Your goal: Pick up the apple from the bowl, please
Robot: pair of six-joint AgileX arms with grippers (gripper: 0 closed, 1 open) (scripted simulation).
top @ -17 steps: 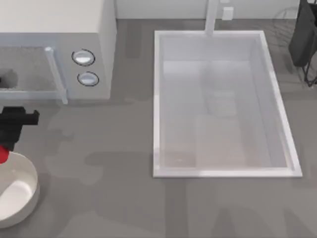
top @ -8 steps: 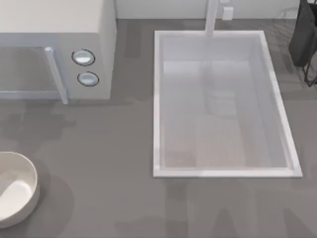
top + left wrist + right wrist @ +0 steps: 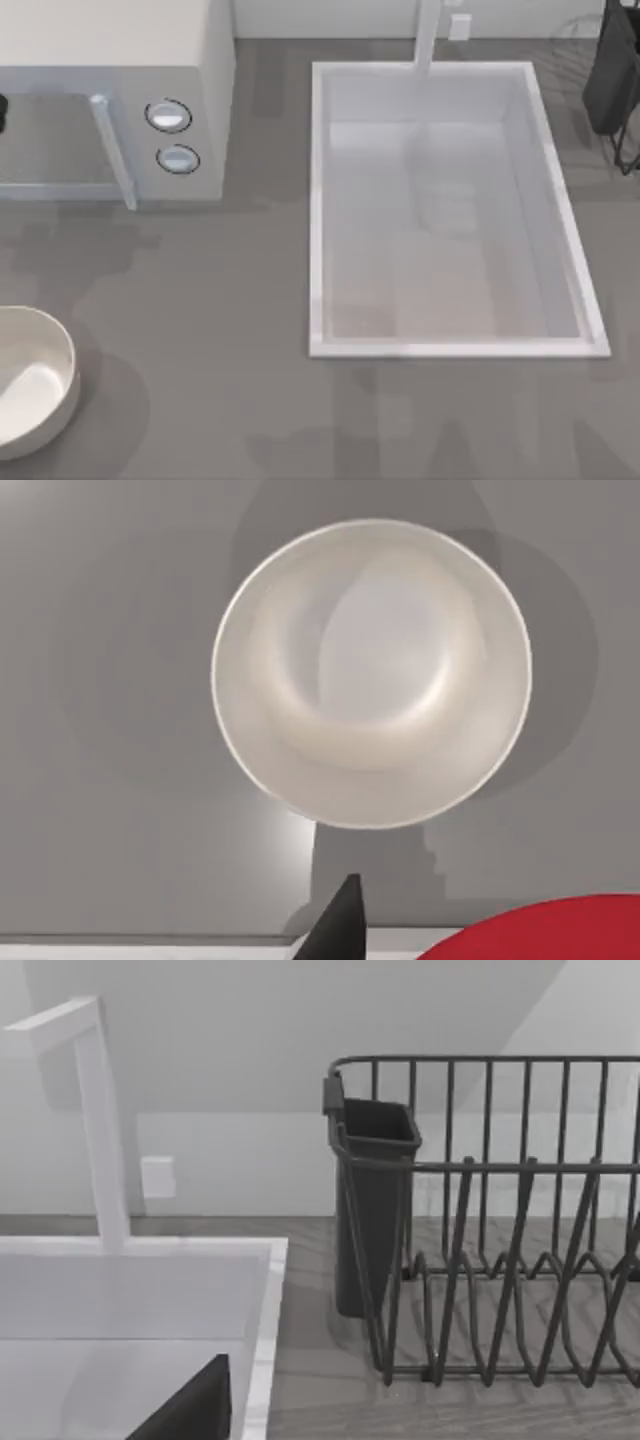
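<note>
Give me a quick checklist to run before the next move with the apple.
1. Apple out of the bowl: ok, the bowl is empty.
2. Apple in the left gripper: ok, it sits beside the finger, high above the bowl.
3. Grip centred on the apple: cannot tell, the apple is mostly cut off.
4. Bowl upright on the table: ok.
5. Right gripper parked by the dish rack, far from the bowl: ok.

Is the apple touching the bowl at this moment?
Apart. The left wrist view looks down on the bowl, its inside bare, while the apple sits close under the camera, with grey counter between them.
</note>
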